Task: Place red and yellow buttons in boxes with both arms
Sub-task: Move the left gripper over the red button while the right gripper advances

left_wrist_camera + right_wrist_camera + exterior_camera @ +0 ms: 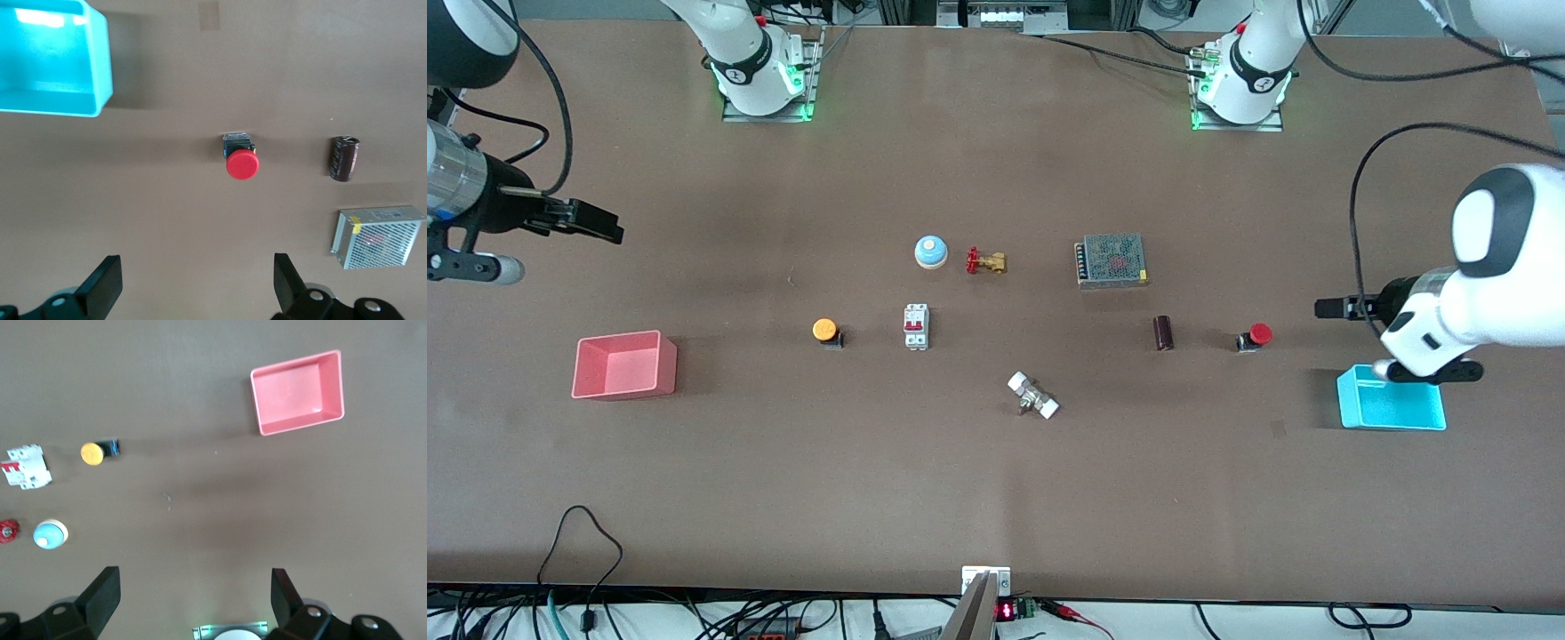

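The red button (1256,336) sits on the table toward the left arm's end, beside the cyan box (1396,407). The yellow button (826,332) sits toward the right arm's end, with the pink box (624,366) farther out toward that end. My left gripper (1323,308) is open and empty, up in the air beside the red button. Its wrist view shows the red button (241,162) and the cyan box (53,63) ahead of the open gripper (199,280). My right gripper (609,227) is open and empty, high above the table. Its wrist view shows the yellow button (95,452), the pink box (298,392) and the open gripper (195,597).
Between the buttons lie a white circuit breaker (916,326), a blue-and-white bell (930,252), a brass valve with a red handle (985,261), a metal mesh power supply (1111,260), a dark cylinder (1163,332) and a small white-ended part (1033,396).
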You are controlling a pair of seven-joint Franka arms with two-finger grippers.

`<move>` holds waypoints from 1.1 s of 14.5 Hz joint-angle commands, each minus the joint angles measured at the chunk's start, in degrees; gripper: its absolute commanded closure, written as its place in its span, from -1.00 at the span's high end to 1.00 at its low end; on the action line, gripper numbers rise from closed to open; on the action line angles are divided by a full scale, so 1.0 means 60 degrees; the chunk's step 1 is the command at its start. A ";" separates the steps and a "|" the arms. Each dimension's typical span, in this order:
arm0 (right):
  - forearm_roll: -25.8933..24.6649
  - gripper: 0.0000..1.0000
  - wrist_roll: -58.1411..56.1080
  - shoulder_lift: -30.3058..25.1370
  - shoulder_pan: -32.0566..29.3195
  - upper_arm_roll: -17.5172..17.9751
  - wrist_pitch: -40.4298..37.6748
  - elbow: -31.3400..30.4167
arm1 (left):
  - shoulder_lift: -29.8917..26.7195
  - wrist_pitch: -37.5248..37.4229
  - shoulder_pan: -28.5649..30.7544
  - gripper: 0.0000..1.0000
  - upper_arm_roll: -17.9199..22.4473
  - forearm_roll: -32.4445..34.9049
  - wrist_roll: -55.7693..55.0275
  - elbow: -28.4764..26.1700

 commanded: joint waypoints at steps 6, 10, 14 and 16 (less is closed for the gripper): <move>-0.0037 1.00 -0.0011 0.0230 0.0510 -0.0029 -0.0631 -0.0225 | 0.0665 0.2994 -0.0549 1.00 -0.0011 0.0089 -0.0098 -0.1729; -0.0007 1.00 0.0004 0.0245 0.0583 -0.0029 -0.0441 -0.0240 | 0.0695 0.4183 -0.0564 1.00 -0.0011 0.0089 -0.0142 -0.2581; 0.0095 1.00 0.0062 0.0274 0.0656 -0.0029 0.0436 -0.0751 | 0.0709 0.4786 -0.0607 1.00 -0.0026 -0.0014 -0.0200 -0.3022; 0.0095 1.00 0.0063 0.0260 0.0715 -0.0015 0.1006 -0.1175 | 0.0782 0.5092 -0.0681 1.00 -0.0026 -0.0028 -0.0215 -0.3124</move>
